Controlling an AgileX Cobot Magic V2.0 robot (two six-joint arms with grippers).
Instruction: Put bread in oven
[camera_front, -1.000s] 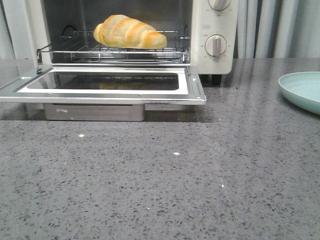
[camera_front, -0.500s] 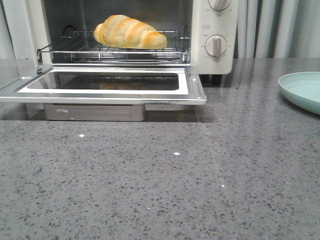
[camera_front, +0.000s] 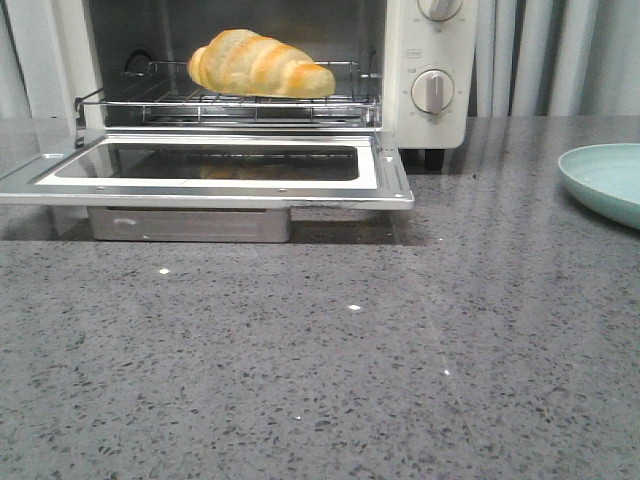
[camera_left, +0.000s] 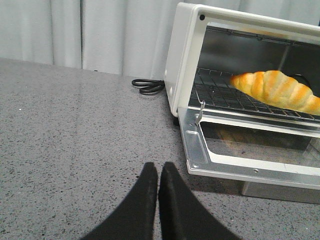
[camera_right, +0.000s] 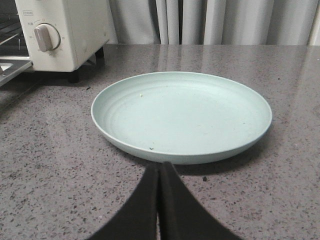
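Item: bread (camera_front: 260, 64), lying on wire rack (camera_front: 230, 100) inside oven (camera_front: 430, 110), door down. Our L gripper (camera_left: 158, 172) closed, empty, oven just ahead. R gripper (camera_right: 160, 172) closed, empty, near green plate (camera_right: 182, 114).

1 bread (camera_front: 258, 64), 1 oven (camera_front: 430, 120), 1 plate (camera_right: 181, 116), 2 knobs, 2 pincers.

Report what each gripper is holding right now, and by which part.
Nothing is held. The left gripper and right gripper are both shut on nothing. The bread lies on the oven's wire rack, untouched.
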